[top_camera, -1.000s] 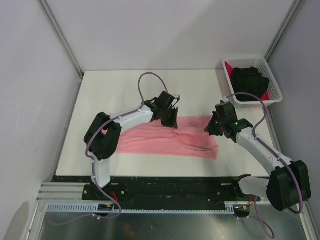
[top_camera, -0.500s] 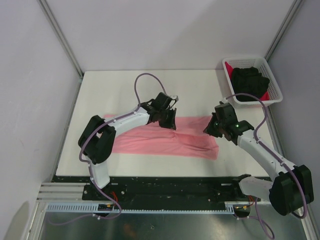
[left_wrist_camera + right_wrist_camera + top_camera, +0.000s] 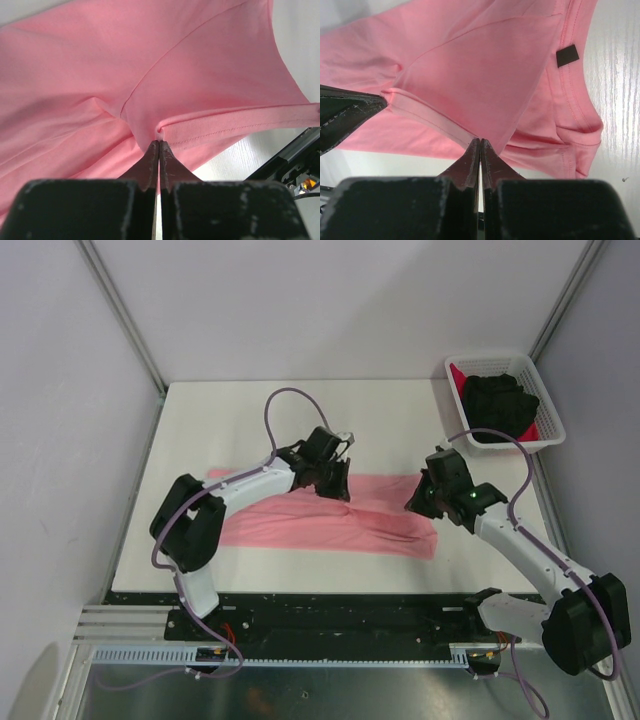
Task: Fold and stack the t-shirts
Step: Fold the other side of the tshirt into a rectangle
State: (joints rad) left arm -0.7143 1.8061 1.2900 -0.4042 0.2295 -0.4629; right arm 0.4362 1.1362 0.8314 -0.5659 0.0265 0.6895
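Observation:
A salmon-pink t-shirt (image 3: 300, 525) lies in a long band across the middle of the white table. My left gripper (image 3: 335, 485) is shut on a hemmed edge of it near its far side; the left wrist view shows the cloth bunched at the tips (image 3: 159, 142). My right gripper (image 3: 418, 498) is shut on another fold of the same shirt (image 3: 470, 75) at its right end, with the tips (image 3: 480, 141) pinching the edge. The dark neck label (image 3: 567, 55) shows there. A black t-shirt (image 3: 497, 398) lies on a bright red one (image 3: 458, 375) in the basket.
The white lattice basket (image 3: 490, 358) stands at the table's far right corner, close to the right wall. Bare white table (image 3: 230, 420) lies beyond the pink shirt and to its left. The left gripper's finger (image 3: 342, 117) shows at the left of the right wrist view.
Both grippers have crept a little to the left while holding the pink cloth. The left arm's elbow has swung further left. The shirt's outline has barely shifted.

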